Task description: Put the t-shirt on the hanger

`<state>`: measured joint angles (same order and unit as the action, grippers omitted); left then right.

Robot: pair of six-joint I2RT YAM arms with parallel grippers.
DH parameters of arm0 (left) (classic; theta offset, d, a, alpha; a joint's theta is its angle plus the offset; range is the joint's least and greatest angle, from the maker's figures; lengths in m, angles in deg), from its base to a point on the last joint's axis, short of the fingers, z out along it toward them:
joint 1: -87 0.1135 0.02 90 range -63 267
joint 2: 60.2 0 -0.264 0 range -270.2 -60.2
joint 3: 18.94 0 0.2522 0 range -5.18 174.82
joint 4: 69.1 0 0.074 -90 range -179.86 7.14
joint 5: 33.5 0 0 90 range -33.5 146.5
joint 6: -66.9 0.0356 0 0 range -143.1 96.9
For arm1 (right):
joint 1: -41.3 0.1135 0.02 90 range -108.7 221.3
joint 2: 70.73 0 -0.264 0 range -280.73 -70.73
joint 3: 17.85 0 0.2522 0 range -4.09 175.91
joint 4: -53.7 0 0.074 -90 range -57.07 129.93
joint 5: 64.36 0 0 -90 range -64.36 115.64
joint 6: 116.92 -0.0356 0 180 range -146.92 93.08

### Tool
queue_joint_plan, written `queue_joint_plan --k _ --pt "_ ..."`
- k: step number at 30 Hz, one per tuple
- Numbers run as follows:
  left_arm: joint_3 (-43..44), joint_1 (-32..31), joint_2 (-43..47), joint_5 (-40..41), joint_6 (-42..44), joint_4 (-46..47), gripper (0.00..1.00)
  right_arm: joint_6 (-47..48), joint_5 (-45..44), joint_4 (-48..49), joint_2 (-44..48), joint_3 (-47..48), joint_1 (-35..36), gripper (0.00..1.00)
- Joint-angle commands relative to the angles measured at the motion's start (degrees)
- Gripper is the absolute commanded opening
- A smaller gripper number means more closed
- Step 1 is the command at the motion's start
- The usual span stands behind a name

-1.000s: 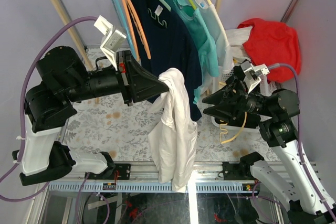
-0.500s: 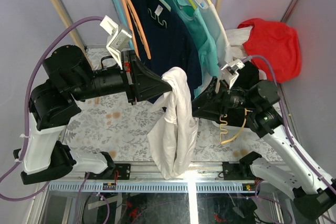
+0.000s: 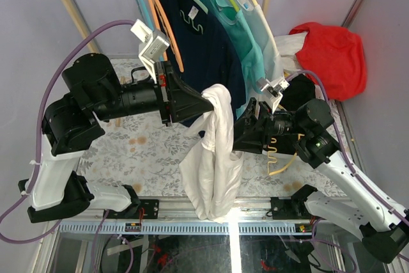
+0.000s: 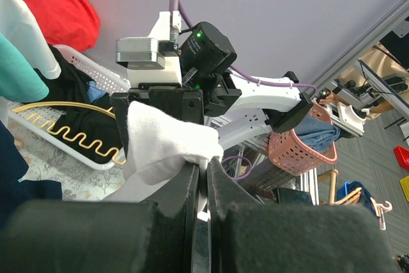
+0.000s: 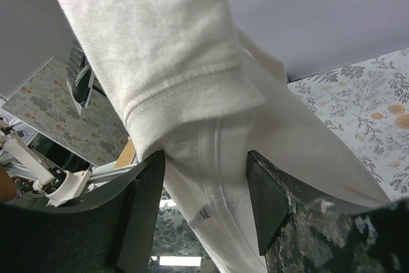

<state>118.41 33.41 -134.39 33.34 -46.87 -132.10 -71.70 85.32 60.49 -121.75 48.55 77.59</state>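
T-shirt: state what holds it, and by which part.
Left gripper pinches the t-shirt by a bunched fold at its top; right gripper straddles it, jaws open.

The surface (image 3: 147, 151) is wearing a grey floral cloth, and a white basket (image 4: 89, 68) is sitting on it. A yellow hanger (image 4: 64, 105) is lying in the basket. Left of the basket, rusty stains (image 3: 135, 139) are showing on the cloth. Just in front of the basket a black arm mount (image 3: 295, 201) is sitting at the edge; another mount (image 3: 142, 208) is sitting well to the basket's left.
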Motion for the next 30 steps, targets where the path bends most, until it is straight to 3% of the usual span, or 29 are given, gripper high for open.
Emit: queue_joint_plan --k 1,3,5,7,12,23,30 --pt "-0.44 -0.12 -0.15 -1.20 -0.70 5.18 0.03 -0.25 0.23 6.85 -0.27 0.01 1.42 0.58" --pt "-1.53 -0.12 0.28 -1.24 -0.71 5.92 0.03 -0.58 -0.71 8.22 -0.62 -0.21 1.73 0.51" --pt "-2.48 -0.12 0.35 -1.23 -0.80 7.02 0.03 -0.97 -2.49 9.17 -1.26 -0.33 1.85 0.30" --pt "-2.12 -0.13 -0.31 -1.61 -0.91 7.10 0.03 -0.78 -3.65 8.83 -2.01 -0.10 1.85 0.17" --pt "-1.33 -0.16 -0.81 -0.51 -1.43 5.84 0.03 7.25 -10.95 -3.88 1.09 1.53 1.85 0.00" --pt "-1.77 -0.17 -1.02 6.05 -4.82 3.86 0.03 22.16 -36.32 -36.32 9.80 9.19 1.85 0.00" --pt "-0.40 -0.13 -1.95 10.08 -4.65 1.53 0.03 24.86 -45.17 -40.76 12.30 14.09 1.82 0.00"
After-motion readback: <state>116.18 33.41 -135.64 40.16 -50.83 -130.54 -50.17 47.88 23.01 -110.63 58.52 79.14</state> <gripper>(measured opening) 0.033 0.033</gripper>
